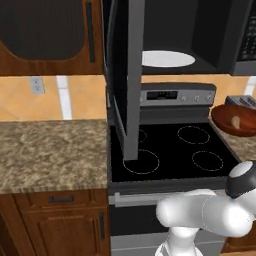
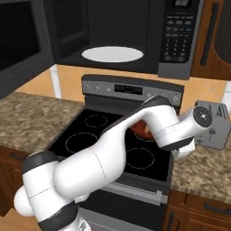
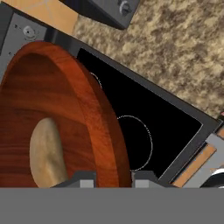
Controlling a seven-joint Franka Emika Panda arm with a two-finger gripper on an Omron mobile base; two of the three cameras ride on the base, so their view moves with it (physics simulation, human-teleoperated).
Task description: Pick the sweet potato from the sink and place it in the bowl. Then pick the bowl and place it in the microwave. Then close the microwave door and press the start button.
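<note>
Reddish-brown, the bowl (image 1: 235, 120) hangs at the right edge of the left base view, above the tabletop (image 1: 50, 150) beside the stove (image 1: 170, 150), the potato (image 1: 236, 121) inside; the microwave (image 1: 200, 35) gapes, its door (image 1: 127, 75) swung out over the burners. From the right base, the arm hides most of the bowl (image 2: 140, 128), near the toaster (image 2: 215, 124). In the hand view, the tool (image 3: 113, 180) is clamped on the bowl's rim (image 3: 98, 122), potato (image 3: 46, 153) within.
</note>
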